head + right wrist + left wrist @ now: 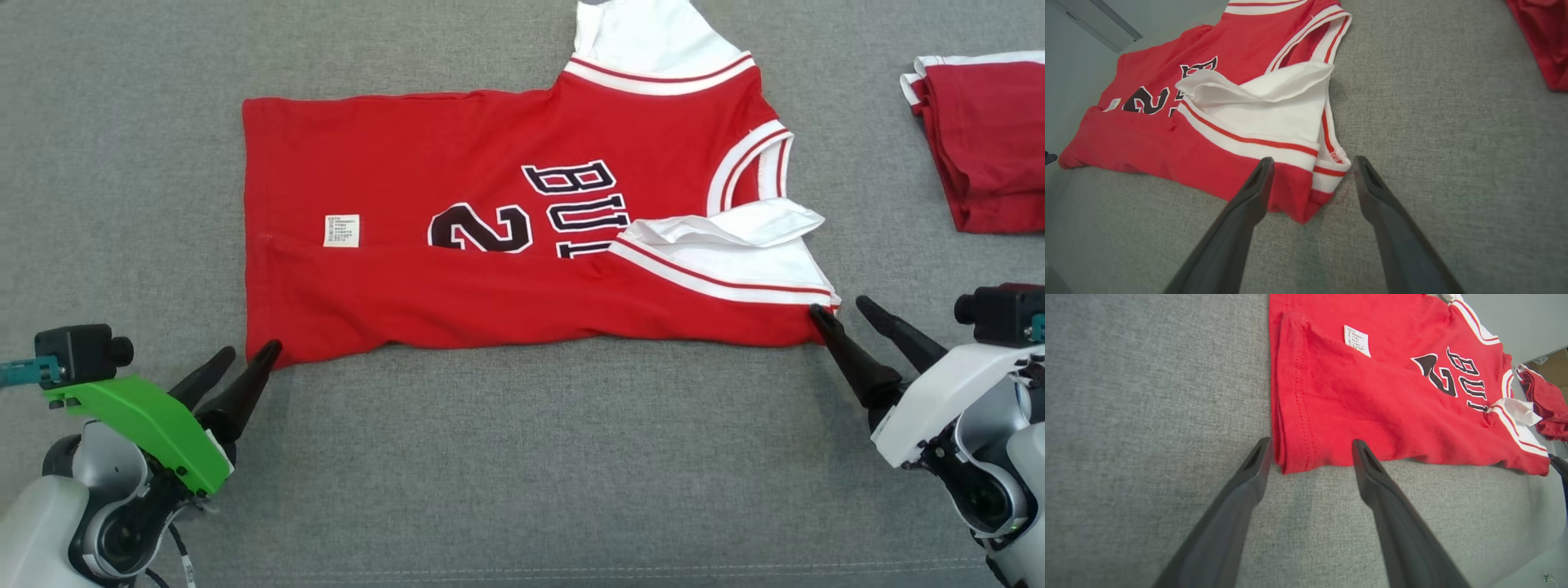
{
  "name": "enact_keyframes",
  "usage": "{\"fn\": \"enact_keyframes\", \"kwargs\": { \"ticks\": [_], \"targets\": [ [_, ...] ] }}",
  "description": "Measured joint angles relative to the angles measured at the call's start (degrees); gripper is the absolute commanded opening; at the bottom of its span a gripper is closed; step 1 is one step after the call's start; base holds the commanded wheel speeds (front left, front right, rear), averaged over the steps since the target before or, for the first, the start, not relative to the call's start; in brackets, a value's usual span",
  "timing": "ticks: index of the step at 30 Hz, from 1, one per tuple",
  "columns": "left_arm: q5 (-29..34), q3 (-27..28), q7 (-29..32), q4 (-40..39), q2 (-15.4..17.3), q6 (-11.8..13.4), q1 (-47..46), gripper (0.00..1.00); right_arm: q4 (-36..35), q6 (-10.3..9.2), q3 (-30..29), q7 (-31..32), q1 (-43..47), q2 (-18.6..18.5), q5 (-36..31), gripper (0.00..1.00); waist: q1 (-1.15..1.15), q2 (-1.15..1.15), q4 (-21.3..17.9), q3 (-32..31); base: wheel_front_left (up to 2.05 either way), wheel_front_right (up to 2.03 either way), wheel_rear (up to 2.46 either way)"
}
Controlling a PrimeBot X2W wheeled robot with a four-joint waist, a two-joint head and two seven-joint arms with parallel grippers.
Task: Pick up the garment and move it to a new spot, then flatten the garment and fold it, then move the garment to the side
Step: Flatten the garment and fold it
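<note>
The garment [457, 269] is a red jersey with white sleeves and black lettering, lying sideways on the grey surface with its near long edge folded up over the body. My left gripper [247, 351] stands open at the jersey's near left hem corner [1290, 461], which lies between the two fingertips, apart from them. At the near right shoulder corner [1306, 204], my right gripper [841, 307] is open too, its fingers straddling the corner. A white sleeve [1274, 102] lies folded onto the red front.
A second red garment [984, 139] with white trim lies folded at the far right. The grey fabric surface [531, 457] stretches bare between and in front of the two arms. A white care label [341, 230] shows on the jersey.
</note>
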Motion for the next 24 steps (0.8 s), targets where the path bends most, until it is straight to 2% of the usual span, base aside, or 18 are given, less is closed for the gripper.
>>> {"fn": "enact_keyframes", "kwargs": {
  "ticks": [10,24],
  "targets": [
    [1.63,-1.16,-3.48,1.68,-1.21,0.0,0.55,1.0,1.02,-0.43,1.42,-1.76,1.04,1.16,-1.09,1.0,0.0,0.0,0.7,-0.15,0.0,0.0,0.0],
    [2.81,-2.31,-3.94,3.81,-2.31,0.0,-1.74,1.0,2.44,-0.93,2.1,-2.02,-0.94,1.08,-3.26,1.0,0.0,0.0,0.4,2.13,0.0,0.0,0.0]
  ]
}}
